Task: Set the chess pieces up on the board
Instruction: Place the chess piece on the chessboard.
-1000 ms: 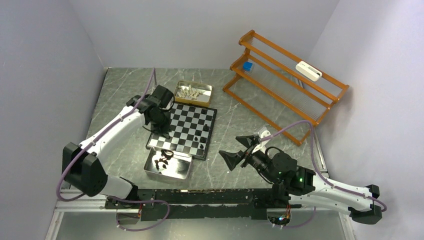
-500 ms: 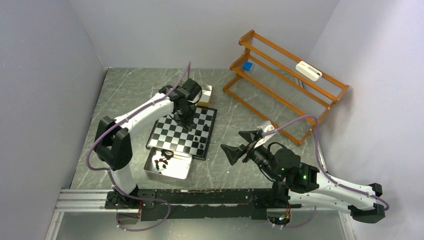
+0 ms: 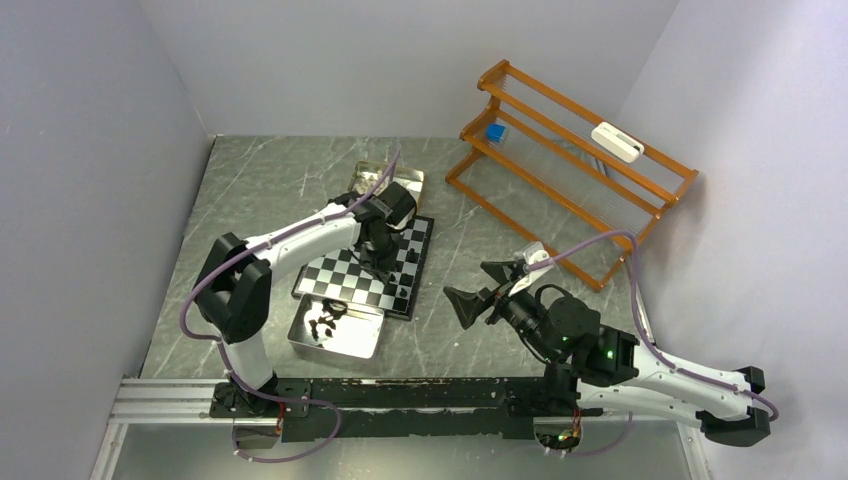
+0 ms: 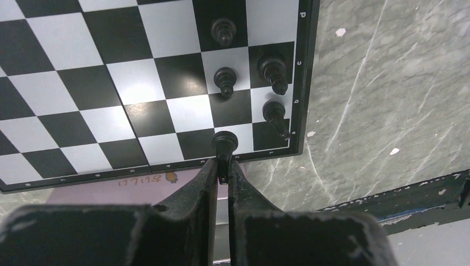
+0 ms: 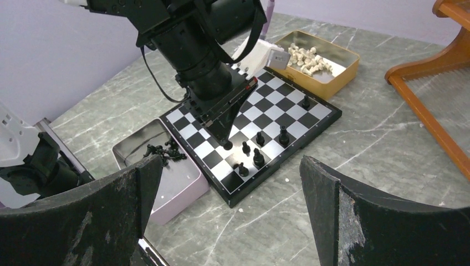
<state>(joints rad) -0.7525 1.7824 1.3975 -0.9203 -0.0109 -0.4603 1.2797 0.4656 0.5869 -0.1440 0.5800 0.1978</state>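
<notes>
Pawn: a black pawn (image 4: pixel 224 142) is pinched at the tips of my left gripper (image 4: pixel 223 165). It juts out beyond them, with its long axis in line with the fingers.
Left gripper: narrow, clamped on that pawn.
Board: the board (image 4: pixel 138 72) lies directly ahead of the tips. The pawn is over an edge-row square, just beside four standing black pieces (image 4: pixel 225 80).
Contact: I cannot tell whether the pawn touches the square.
Right gripper: the right gripper (image 3: pixel 472 287) is wide and empty, well apart from the board, so the left gripper is the nearer one.
Next: I judge it needs a short move straight ahead, then release.
</notes>
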